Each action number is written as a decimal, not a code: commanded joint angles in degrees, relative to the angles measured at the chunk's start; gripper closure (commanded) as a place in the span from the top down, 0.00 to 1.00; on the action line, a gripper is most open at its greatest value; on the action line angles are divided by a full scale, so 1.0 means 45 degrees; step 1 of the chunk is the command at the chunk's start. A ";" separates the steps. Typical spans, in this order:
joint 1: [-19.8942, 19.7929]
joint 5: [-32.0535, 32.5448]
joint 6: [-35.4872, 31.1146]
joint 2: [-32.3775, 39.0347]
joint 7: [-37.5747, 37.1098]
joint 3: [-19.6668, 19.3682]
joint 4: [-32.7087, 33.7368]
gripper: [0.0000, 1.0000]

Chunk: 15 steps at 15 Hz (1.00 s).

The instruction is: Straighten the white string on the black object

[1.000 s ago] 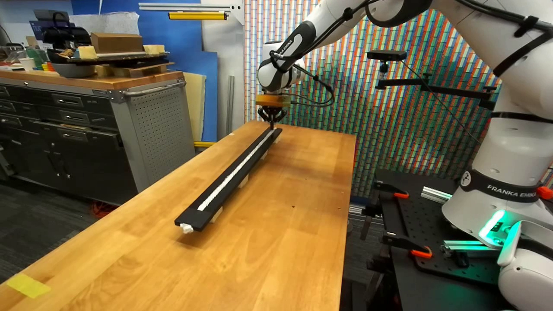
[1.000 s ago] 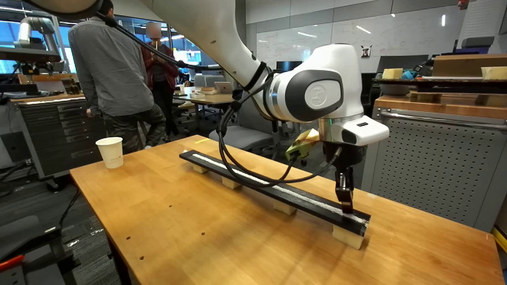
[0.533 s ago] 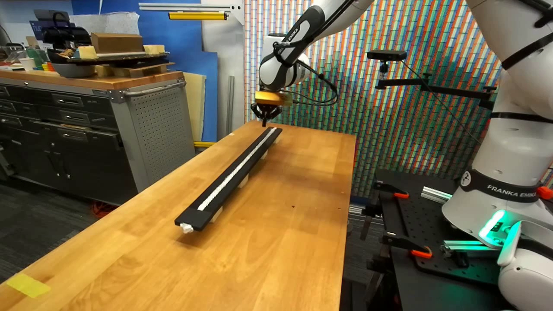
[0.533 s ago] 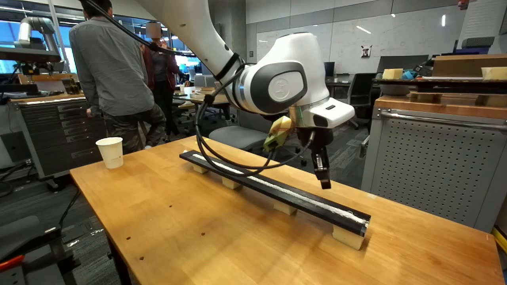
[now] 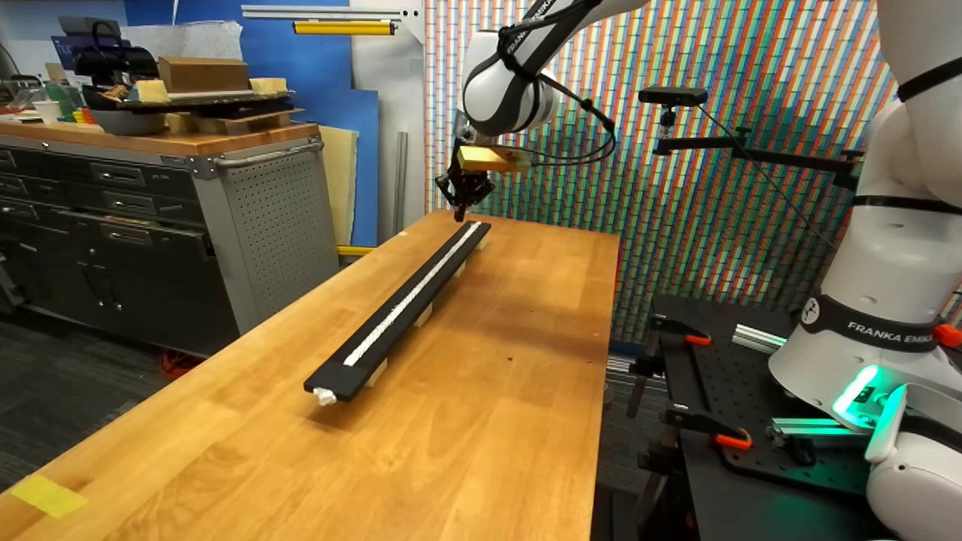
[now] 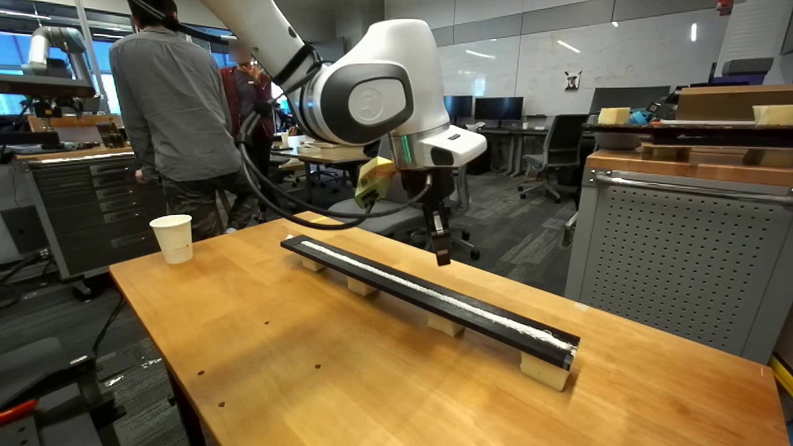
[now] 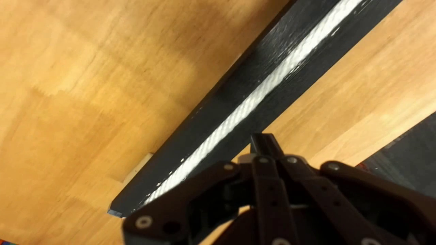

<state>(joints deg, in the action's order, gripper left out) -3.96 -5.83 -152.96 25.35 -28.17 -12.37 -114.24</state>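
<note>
Holding empty hand (image 6: 442, 259) narrow near table's (image 6: 372, 378) far long edge, presumably sparing straight white string (image 7: 248, 104) on black bar (image 7: 208, 117).

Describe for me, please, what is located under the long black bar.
In both exterior views, four pale blocks show beneath the black bar, holding it above the wooden table. The bar hides their tops and part of the table beneath it.

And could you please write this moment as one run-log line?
white string: nearly straight along black bar | gripper: shut, empty, clear of both | blocks: under black bar
</note>
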 commanded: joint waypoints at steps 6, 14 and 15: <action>0.0941 0.2016 0.0470 -0.4154 0.1216 0.0262 -0.3108 0.00; 0.0688 0.3551 0.0593 -0.7250 0.1446 0.1231 -0.5313 0.44; 0.0525 0.3311 0.0315 -0.6014 0.1136 0.1253 -0.4435 0.26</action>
<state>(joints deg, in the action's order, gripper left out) 0.35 9.37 -151.58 -1.86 -23.39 -8.58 -134.34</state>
